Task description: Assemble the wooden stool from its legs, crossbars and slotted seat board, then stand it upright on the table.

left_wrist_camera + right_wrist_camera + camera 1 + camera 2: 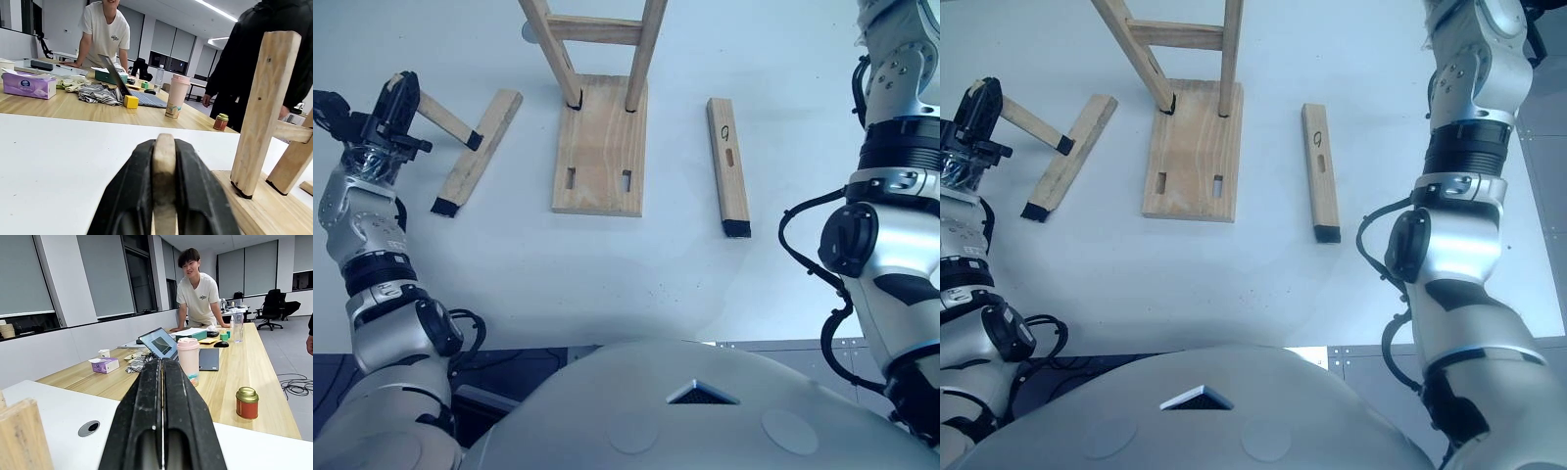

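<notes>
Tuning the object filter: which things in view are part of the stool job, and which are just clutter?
Job: seat board; upright leg pair slotted into it; leg-and-crossbar piece held by the left gripper; loose leg.

Clutter: tissue box, laptop, pink cup, tin, yellow block, all on the wooden desk behind.

Head stereo downward; wrist cameras table-level.

The seat board (599, 147) was pale, matt bare wood with visible grain. The loose leg (728, 166) right of it matched, black-capped. Under it, the table (636, 264) was smooth matt white.
</notes>
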`<state>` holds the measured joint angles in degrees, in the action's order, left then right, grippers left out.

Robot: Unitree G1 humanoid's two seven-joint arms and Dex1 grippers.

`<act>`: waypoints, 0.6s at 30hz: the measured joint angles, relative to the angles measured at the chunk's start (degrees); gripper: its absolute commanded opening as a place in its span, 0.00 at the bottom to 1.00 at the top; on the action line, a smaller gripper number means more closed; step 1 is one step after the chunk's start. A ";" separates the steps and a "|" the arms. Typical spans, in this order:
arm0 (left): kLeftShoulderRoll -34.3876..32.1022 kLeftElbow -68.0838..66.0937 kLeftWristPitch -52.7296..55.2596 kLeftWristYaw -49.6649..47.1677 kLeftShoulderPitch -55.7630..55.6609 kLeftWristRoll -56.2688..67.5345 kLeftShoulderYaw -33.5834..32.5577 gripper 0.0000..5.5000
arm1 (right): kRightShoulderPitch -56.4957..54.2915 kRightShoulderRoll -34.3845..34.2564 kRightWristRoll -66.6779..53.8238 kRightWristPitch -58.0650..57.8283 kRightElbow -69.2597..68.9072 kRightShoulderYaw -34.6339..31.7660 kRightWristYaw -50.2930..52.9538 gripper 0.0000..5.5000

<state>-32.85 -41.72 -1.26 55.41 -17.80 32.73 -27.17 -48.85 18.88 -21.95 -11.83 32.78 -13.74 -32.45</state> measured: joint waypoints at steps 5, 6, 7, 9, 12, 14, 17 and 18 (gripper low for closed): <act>-2.36 -1.50 -5.06 0.04 -1.21 -7.20 6.83 0.07 | 0.41 -0.04 0.27 0.30 -0.04 0.53 0.11 0.00; -2.55 -0.51 -5.65 -0.14 -0.80 -7.87 7.73 0.07 | 0.69 -0.03 0.62 0.35 -0.10 0.58 0.16 0.00; -2.43 0.90 -6.50 -0.56 0.18 -8.04 8.26 0.07 | 1.00 -0.04 0.77 0.39 -0.18 0.58 0.25 0.00; -1.50 3.20 -8.62 -2.07 2.05 -8.28 8.98 0.07 | 1.75 -0.14 1.19 0.42 -0.43 0.55 0.60 0.00; 2.18 4.95 -13.09 -5.36 4.65 -7.09 8.58 0.07 | 3.37 -0.32 1.19 0.43 -1.33 0.25 1.54 0.00; 2.51 4.67 -13.41 -5.53 5.38 -5.37 7.51 0.07 | 3.91 -0.32 1.21 0.43 -1.39 0.30 1.53 0.00; 2.66 4.04 -13.22 -5.20 6.54 -2.23 5.79 0.07 | 3.96 -0.31 1.30 0.44 -1.37 0.35 1.53 0.00; 2.52 4.04 -12.86 -4.77 6.97 -1.60 5.37 0.07 | 3.96 -0.31 1.32 0.47 -1.37 0.35 1.56 0.00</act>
<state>-30.34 -37.68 -14.12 50.65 -10.83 31.12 -21.79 -44.89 18.56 -20.63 -11.36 31.41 -13.38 -30.89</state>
